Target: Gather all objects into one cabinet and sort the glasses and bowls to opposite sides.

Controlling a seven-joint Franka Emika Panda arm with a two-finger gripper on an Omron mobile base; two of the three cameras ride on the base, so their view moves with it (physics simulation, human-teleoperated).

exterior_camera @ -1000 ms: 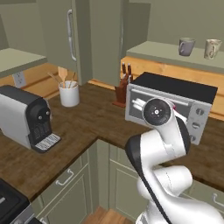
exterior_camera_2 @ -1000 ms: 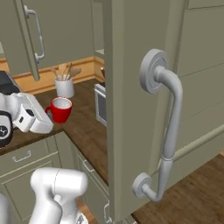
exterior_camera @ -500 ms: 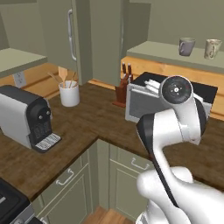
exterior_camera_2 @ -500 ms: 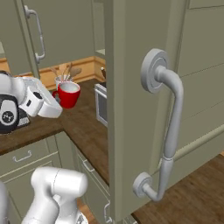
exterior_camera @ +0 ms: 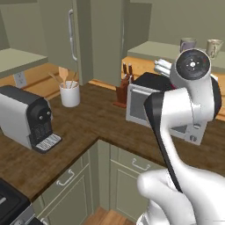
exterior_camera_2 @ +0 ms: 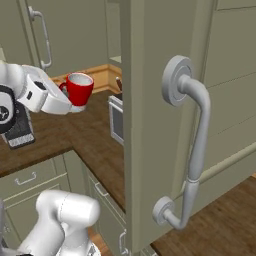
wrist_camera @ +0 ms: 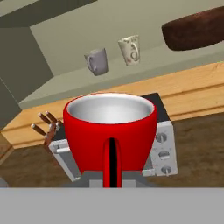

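Note:
My gripper (exterior_camera_2: 73, 103) is shut on the plain red cup (wrist_camera: 110, 129), holding it upright in the air above the microwave (wrist_camera: 165, 146). In the right base view the red cup (exterior_camera_2: 80, 88) hangs left of the open cabinet door (exterior_camera_2: 155, 100). On the pale cabinet shelf (wrist_camera: 61, 89) ahead stand the grey mug (wrist_camera: 97, 61) and the cream patterned mug (wrist_camera: 130, 50), side by side. The dark brown bowl (wrist_camera: 195, 29) rests further right on that shelf. The cup hides my fingertips in the hand view. Both mugs, grey (exterior_camera: 188, 44) and cream (exterior_camera: 214, 46), also show behind my arm.
A knife block (exterior_camera: 122, 87) stands left of the microwave (exterior_camera: 143, 102). A white utensil crock (exterior_camera: 70, 93) and a coffee machine (exterior_camera: 30, 117) sit on the wooden counter (exterior_camera: 88, 127). The open door's curved silver handle (exterior_camera_2: 196, 145) looms close at the right.
The arm has swung up and to the right, lifting the red cup from near the counter to shelf height, closer to the open cabinet.

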